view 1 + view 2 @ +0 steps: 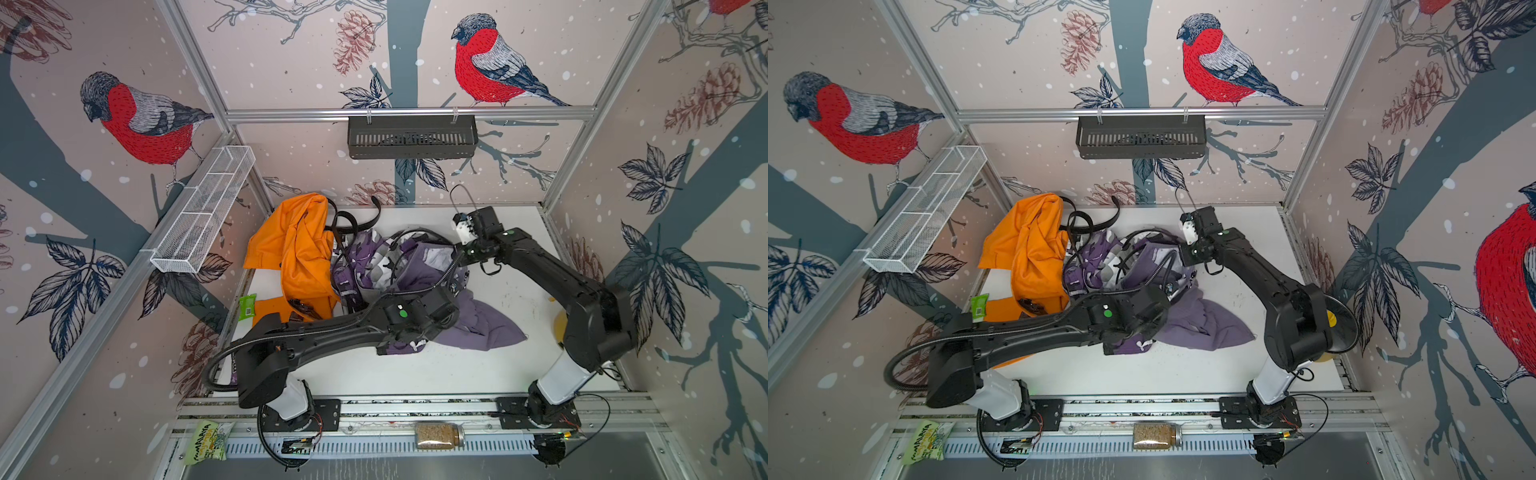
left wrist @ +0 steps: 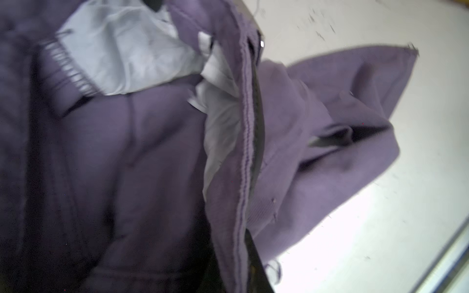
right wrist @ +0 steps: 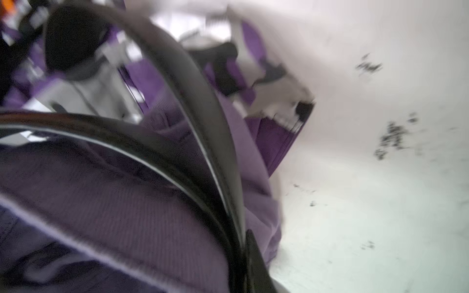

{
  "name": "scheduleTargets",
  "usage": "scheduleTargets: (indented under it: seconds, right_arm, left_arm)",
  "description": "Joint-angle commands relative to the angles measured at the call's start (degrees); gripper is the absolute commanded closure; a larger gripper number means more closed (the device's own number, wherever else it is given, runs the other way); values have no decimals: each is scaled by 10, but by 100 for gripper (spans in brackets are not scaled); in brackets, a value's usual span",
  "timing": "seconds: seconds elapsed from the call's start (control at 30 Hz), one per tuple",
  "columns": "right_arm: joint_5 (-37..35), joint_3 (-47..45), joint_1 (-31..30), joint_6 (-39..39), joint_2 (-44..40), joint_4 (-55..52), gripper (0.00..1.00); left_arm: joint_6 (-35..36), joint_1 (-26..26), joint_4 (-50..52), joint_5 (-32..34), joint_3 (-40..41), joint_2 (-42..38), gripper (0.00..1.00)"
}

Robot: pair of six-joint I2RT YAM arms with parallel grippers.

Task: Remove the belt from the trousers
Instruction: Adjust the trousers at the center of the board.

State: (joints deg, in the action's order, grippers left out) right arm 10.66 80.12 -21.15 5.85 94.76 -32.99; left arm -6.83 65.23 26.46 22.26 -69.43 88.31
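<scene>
The purple trousers (image 1: 478,324) lie crumpled mid-table in both top views (image 1: 1208,328). In the left wrist view my left gripper (image 2: 243,256) is shut on a fold of their waistband (image 2: 228,203), with a black finger (image 2: 255,261) showing beside the seam. A dark strip (image 2: 258,121) runs along that waistband. The black belt (image 3: 203,106) curves in two strands over the purple cloth in the right wrist view and runs into my right gripper (image 3: 241,251), which is shut on it. From above, the right gripper (image 1: 459,259) sits at the trousers' far edge, where a thin black loop (image 1: 415,231) arches.
An orange garment (image 1: 299,245) and a purple camouflage garment (image 1: 370,257) lie against the trousers on the left. Another black strap (image 1: 353,224) coils at the back by the orange cloth. A green packet (image 1: 247,306) lies at the table's left edge. A bowl with something yellow stands at the table's right edge.
</scene>
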Motion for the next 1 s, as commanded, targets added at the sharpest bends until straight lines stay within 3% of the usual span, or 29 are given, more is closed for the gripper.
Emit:
scheduleTargets:
  seconds: [0.0, 0.13, 0.27, 0.37, 0.43, 0.57, 0.67, 0.77, 0.93, 0.97]
  right_arm:
    - [-14, 72, 34, -5, -44, 0, 100]
    - [-22, 196, 66, -8, -87, -47, 100]
    - [-37, 325, 78, -7, -114, -115, 100]
    - [-42, 389, 77, 6, -140, -163, 100]
    - [-42, 391, 70, 23, -177, -180, 100]
    - [-38, 303, 48, 77, -282, -202, 100]
    - [-3, 152, 25, 135, -365, -195, 100]
    - [7, -10, -16, 194, -438, -196, 100]
    - [-12, -130, -49, 241, -496, -217, 100]
    - [-12, -137, -48, 237, -494, -214, 86]
  left_arm:
    - [130, -66, -7, 127, -49, -43, 100]
    - [255, -148, -37, 99, -174, -65, 100]
    - [392, -159, -47, 74, -322, -39, 100]
    - [442, -158, 12, 92, -468, 14, 100]
    - [470, -158, -5, 100, -495, 10, 100]
    - [482, -158, -9, 103, -478, -20, 100]
    - [416, -158, 51, 60, -416, -55, 100]
    - [314, -151, 101, 12, -274, -115, 100]
    - [152, -91, 102, -105, -26, -220, 100]
    - [124, -87, 96, -142, 6, -232, 100]
